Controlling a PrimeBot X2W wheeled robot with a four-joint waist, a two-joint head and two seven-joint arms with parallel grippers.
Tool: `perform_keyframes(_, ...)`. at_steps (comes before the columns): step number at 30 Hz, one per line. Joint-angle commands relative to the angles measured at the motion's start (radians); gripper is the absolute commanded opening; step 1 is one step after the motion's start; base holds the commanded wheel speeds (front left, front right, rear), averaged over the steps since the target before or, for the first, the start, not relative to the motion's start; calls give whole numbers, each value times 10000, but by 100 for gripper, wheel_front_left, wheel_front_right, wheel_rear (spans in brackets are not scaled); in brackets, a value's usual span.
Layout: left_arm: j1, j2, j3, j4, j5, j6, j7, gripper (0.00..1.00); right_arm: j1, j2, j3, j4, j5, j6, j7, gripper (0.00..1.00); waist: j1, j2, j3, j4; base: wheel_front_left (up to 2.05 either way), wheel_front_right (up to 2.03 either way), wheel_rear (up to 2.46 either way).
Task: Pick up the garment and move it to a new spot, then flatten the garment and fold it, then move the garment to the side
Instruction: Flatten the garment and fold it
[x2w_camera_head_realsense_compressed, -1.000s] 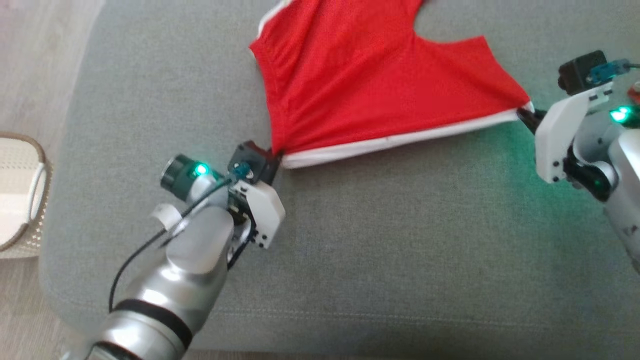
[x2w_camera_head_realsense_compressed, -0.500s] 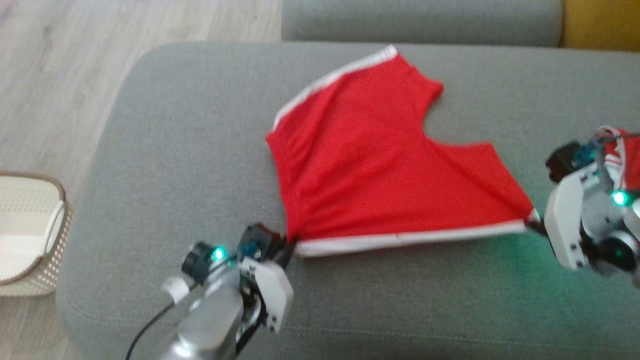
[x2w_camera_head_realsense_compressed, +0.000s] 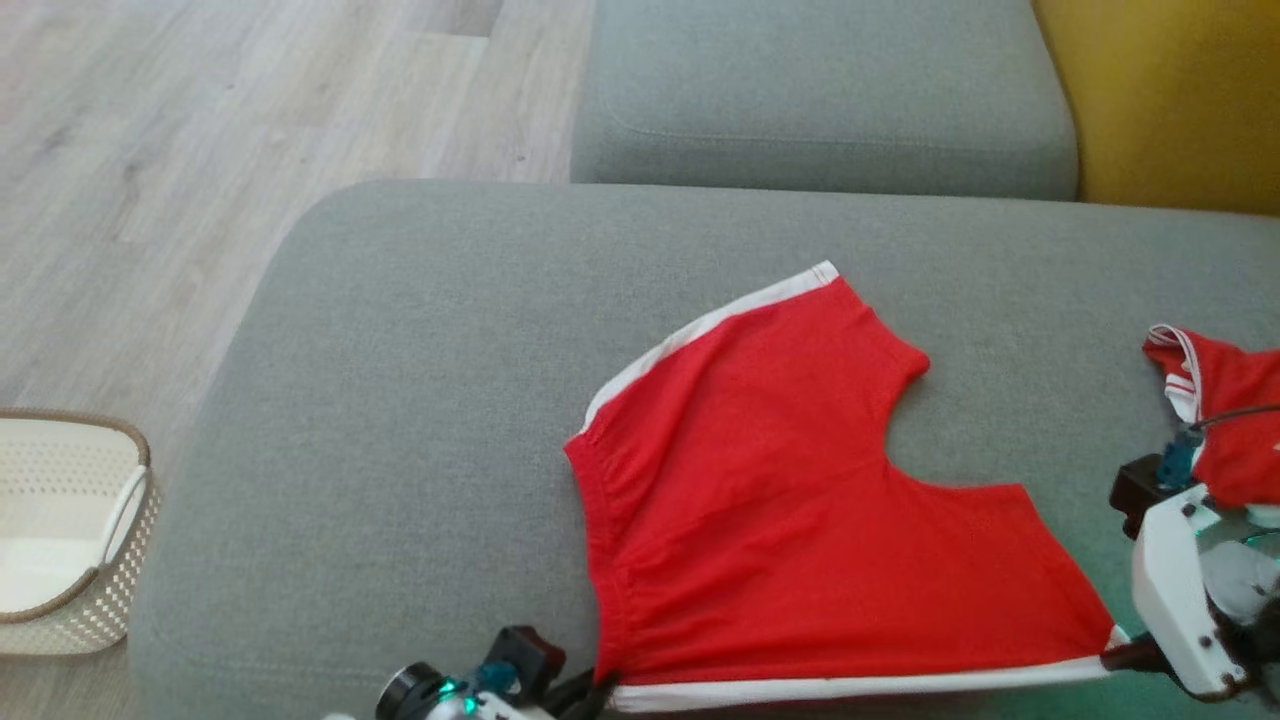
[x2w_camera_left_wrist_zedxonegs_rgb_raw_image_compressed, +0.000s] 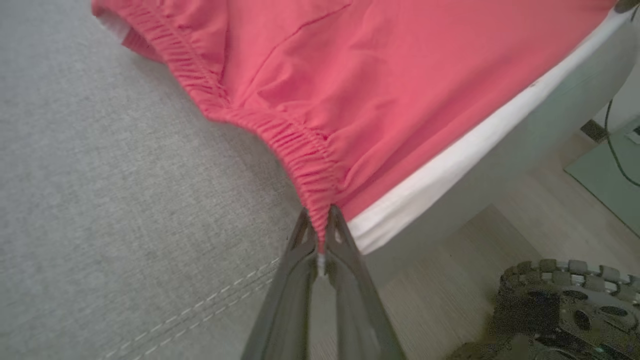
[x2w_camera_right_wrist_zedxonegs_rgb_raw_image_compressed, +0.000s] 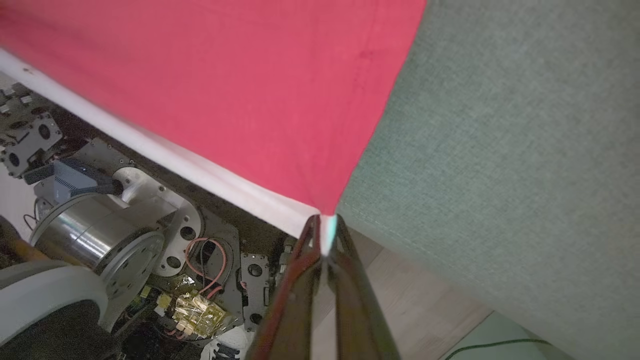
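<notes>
The garment (x2w_camera_head_realsense_compressed: 800, 520), red shorts with white side trim, lies spread on the grey cushion (x2w_camera_head_realsense_compressed: 420, 400), stretched taut along its near edge. My left gripper (x2w_camera_head_realsense_compressed: 600, 690) is shut on the elastic waistband corner, and the left wrist view shows the pinch (x2w_camera_left_wrist_zedxonegs_rgb_raw_image_compressed: 319, 220) on the garment (x2w_camera_left_wrist_zedxonegs_rgb_raw_image_compressed: 375, 75). My right gripper (x2w_camera_head_realsense_compressed: 1115, 655) is shut on the leg-hem corner, and the right wrist view shows its fingertips (x2w_camera_right_wrist_zedxonegs_rgb_raw_image_compressed: 325, 222) closed on the white trim (x2w_camera_right_wrist_zedxonegs_rgb_raw_image_compressed: 225, 75). The held white edge hangs past the cushion's front edge, over the floor.
A woven cream basket (x2w_camera_head_realsense_compressed: 60, 530) stands on the wood floor (x2w_camera_head_realsense_compressed: 150, 150) at the left. Another red garment (x2w_camera_head_realsense_compressed: 1220, 420) lies on the cushion at the right. A second grey cushion (x2w_camera_head_realsense_compressed: 820, 90) and a yellow surface (x2w_camera_head_realsense_compressed: 1170, 90) lie beyond. My own base (x2w_camera_right_wrist_zedxonegs_rgb_raw_image_compressed: 100, 235) is below.
The head camera has tilted up, so the whole picture slid down. Both grippers, still shut on the garment, have drawn it toward the cushion's front edge.
</notes>
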Motion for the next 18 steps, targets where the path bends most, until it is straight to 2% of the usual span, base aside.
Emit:
perform_keyframes(1,-306,540,393,-574,-243,26,122,0,47,-658,-372,-288,-95,-7,-36,0,1,-1,-21,52,0,0,0)
perform_keyframes(5,-188,874,585,-1590,-563,51,393,0,108,-642,-892,-530,-122,-7,-235,0,1,-1,16,134,0,0,0)
perform_keyframes(10,-381,1112,981,-3102,-887,347,852,0,-327,-291,-1801,-584,-501,-7,-536,0,1,-1,330,369,0,0,0)
perform_keyframes(13,-872,1004,1235,-3879,-971,610,1106,0,-1117,180,-2567,-428,-810,-7,-686,0,1,-1,904,669,0,0,0)
perform_keyframes(18,-1444,710,1426,-4177,-895,922,1099,0,-2094,787,-3140,-39,-1182,-7,-704,0,1,-1,1489,989,0,0,0)
